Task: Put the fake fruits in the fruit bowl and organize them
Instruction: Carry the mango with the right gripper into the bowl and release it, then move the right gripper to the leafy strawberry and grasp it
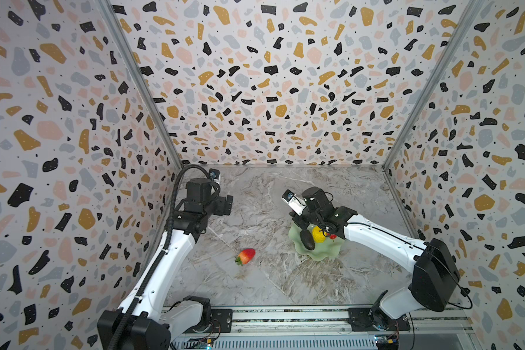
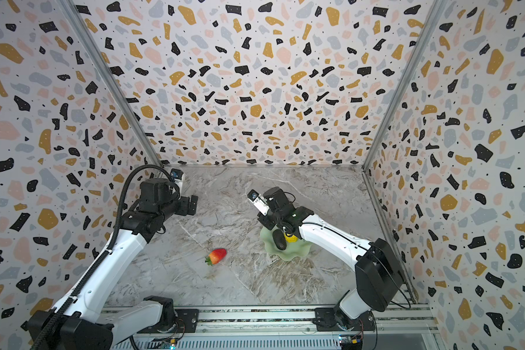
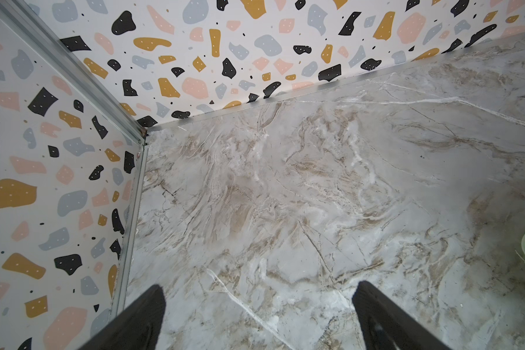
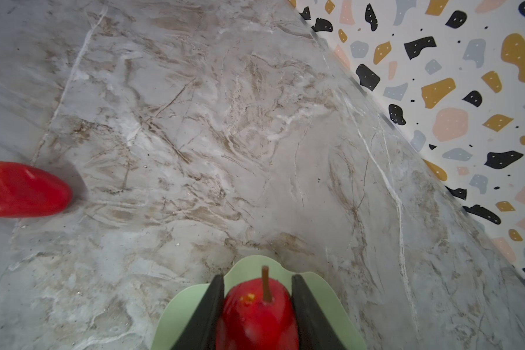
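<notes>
Marble-look tabletop (image 1: 285,288), boxed in by speckled walls (image 1: 270,75): the right gripper (image 4: 257,278) is clamped on a red oval fruit (image 4: 256,315), its stem pointing out past the fingertips, above one wavy lobe of the pale green bowl (image 4: 182,318). Judging by the wrist view, the fruit hangs over the bowl's edge and the hollow lies back toward the wrist, so a release here could roll outward. A bumpy yellow fruit (image 1: 318,235) and a dark oblong one (image 1: 307,240) sit side by side in the bowl. Well to its left, a strawberry (image 1: 245,256) lies on the tabletop, tip aimed at the bowl and leaves toward the front-left. The left gripper (image 3: 259,289), fingers apart and empty, hangs nearer the back-left corner and looks the freer arm to fetch the strawberry.
</notes>
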You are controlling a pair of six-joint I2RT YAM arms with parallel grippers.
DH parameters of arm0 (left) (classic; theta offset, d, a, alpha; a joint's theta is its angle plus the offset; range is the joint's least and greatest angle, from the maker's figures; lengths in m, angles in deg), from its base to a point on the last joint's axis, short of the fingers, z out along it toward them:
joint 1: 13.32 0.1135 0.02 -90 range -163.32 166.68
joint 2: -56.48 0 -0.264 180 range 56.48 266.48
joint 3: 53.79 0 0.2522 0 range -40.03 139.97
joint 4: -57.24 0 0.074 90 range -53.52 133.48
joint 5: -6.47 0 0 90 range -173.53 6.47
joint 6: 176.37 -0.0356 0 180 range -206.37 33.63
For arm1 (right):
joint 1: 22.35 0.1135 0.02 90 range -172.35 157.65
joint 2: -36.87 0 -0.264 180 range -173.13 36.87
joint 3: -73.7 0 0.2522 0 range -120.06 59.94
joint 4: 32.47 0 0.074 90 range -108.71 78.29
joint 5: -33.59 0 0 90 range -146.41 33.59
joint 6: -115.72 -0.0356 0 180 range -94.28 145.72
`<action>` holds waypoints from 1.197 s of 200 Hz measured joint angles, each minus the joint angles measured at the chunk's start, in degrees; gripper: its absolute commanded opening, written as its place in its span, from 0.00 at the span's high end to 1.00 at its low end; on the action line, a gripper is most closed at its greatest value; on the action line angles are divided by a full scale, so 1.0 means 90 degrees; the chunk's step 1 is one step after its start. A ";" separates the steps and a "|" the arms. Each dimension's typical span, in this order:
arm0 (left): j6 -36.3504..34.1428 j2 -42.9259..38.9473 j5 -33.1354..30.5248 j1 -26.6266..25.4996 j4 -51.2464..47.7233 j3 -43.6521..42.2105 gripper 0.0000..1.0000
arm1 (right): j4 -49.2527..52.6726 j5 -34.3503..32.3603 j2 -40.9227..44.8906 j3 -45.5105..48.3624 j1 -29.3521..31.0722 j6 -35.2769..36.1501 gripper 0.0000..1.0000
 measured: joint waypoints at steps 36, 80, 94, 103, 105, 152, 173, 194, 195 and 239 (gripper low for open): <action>0.0000 -0.0002 0.0000 0.0000 0.0000 0.0000 0.00 | -0.0425 0.0046 -0.0291 0.0248 -0.0265 -0.0226 0.88; 0.0000 -0.0002 0.0000 0.0000 0.0000 0.0000 0.00 | -0.0872 0.0180 -0.0357 0.0804 -0.0546 -0.0520 0.88; 0.0000 -0.0002 0.0000 0.0000 0.0000 0.0000 0.00 | -0.0996 0.0204 -0.0432 0.0860 -0.0617 -0.0568 0.88; 0.0000 -0.0002 0.0000 0.0000 0.0000 0.0000 0.00 | -0.1081 0.0219 -0.0471 0.0896 -0.0656 -0.0607 0.87; 0.0000 -0.0002 0.0000 0.0000 0.0000 0.0000 0.01 | -0.1105 0.0219 -0.0478 0.0908 -0.0665 -0.0617 0.87; 0.0000 0.0000 0.0000 0.0000 -0.0002 0.0000 0.00 | -0.1569 0.0277 -0.0529 0.1197 -0.0760 -0.0821 0.84; 0.0000 0.0000 0.0000 0.0000 0.0000 0.0000 0.01 | -0.1736 0.0284 -0.0544 0.1275 -0.0789 -0.0899 0.79; 0.0002 0.0000 0.0002 0.0000 0.0000 0.0000 0.00 | -0.1863 0.0287 -0.0571 0.1333 -0.0801 -0.0942 0.72; 0.0000 0.0000 0.0000 0.0000 0.0000 0.0000 0.00 | -0.1865 0.0287 -0.0571 0.1336 -0.0801 -0.0942 0.72; 0.0002 0.0012 0.0012 0.0000 0.0000 0.0000 0.00 | -0.1962 0.0306 -0.0573 0.1455 -0.0845 -0.0969 0.64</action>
